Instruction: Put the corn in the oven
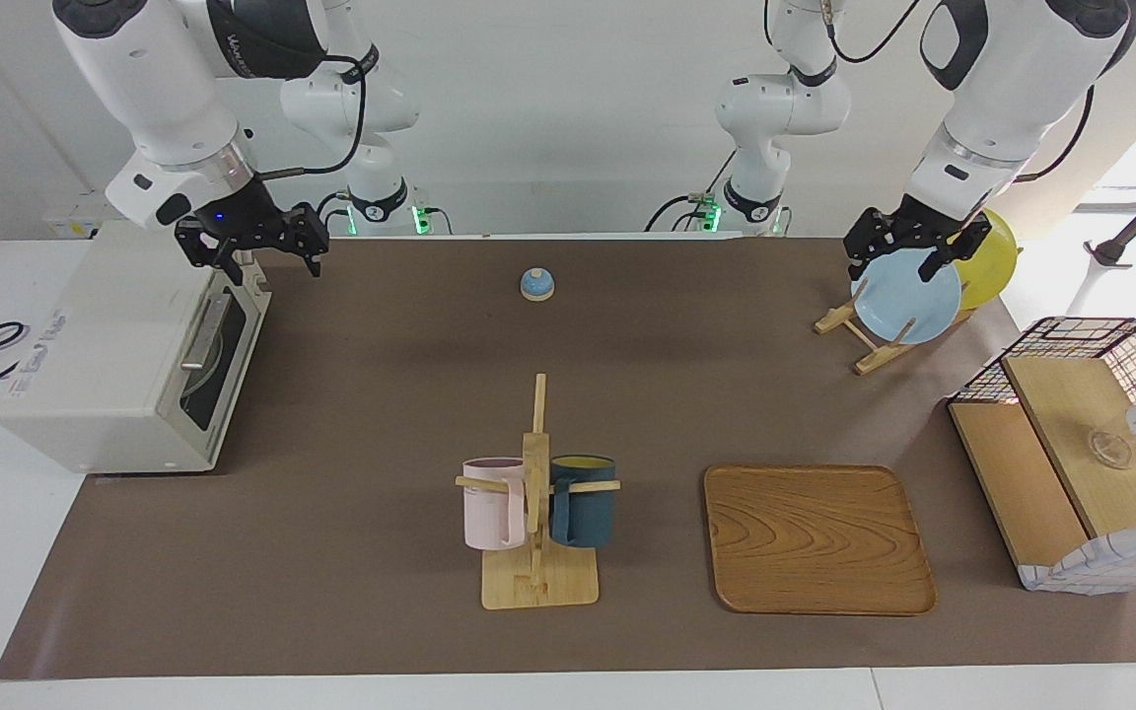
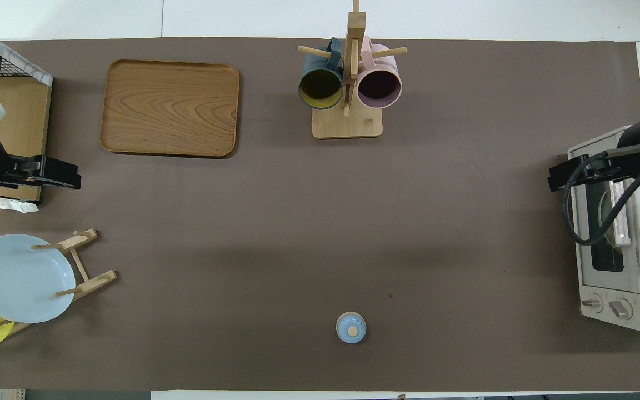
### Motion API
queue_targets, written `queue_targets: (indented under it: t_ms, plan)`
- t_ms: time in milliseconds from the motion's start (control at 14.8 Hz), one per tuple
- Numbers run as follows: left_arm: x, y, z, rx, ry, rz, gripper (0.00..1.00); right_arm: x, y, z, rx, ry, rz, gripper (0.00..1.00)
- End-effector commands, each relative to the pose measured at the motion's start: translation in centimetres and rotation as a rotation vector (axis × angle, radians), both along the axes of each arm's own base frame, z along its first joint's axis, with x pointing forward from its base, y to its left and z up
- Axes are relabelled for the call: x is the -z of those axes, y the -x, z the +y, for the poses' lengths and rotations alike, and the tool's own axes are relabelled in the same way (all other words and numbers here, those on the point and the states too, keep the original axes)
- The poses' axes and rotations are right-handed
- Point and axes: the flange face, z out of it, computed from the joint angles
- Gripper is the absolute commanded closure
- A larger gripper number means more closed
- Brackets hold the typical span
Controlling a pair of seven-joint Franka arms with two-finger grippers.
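Observation:
The off-white toaster oven [image 1: 105, 345] stands at the right arm's end of the table with its glass door shut and its bar handle [image 1: 206, 333] showing. It also shows in the overhead view [image 2: 611, 286]. The corn is not in view. My right gripper [image 1: 272, 264] hangs open and empty over the oven's door edge; it also shows in the overhead view [image 2: 561, 176]. My left gripper [image 1: 891, 266] hangs open and empty near the plate rack at the left arm's end; it also shows in the overhead view [image 2: 70, 176].
A small blue lid with a knob [image 1: 536, 284] lies mid-table near the robots. A wooden mug rack [image 1: 536, 552] holds a pink mug [image 1: 492, 503] and a dark blue mug [image 1: 583, 500]. A wooden tray [image 1: 815, 537], a blue plate [image 1: 908, 296], a yellow plate [image 1: 992, 261] and a wire-and-wood shelf [image 1: 1081, 444] stand toward the left arm's end.

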Motion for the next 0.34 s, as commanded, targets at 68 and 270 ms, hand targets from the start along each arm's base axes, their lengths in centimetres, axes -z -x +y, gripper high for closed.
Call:
queue_targets:
  t_ms: [68, 270]
  plan:
    - [-0.26, 0.55, 0.27, 0.003, -0.007, 0.002, 0.0, -0.59, 0.11, -1.99, 0.045, -0.004, 0.014, 0.0]
    - [-0.26, 0.54, 0.36, 0.002, -0.007, 0.002, 0.0, -0.65, 0.19, -2.23, 0.051, -0.005, 0.016, 0.0]
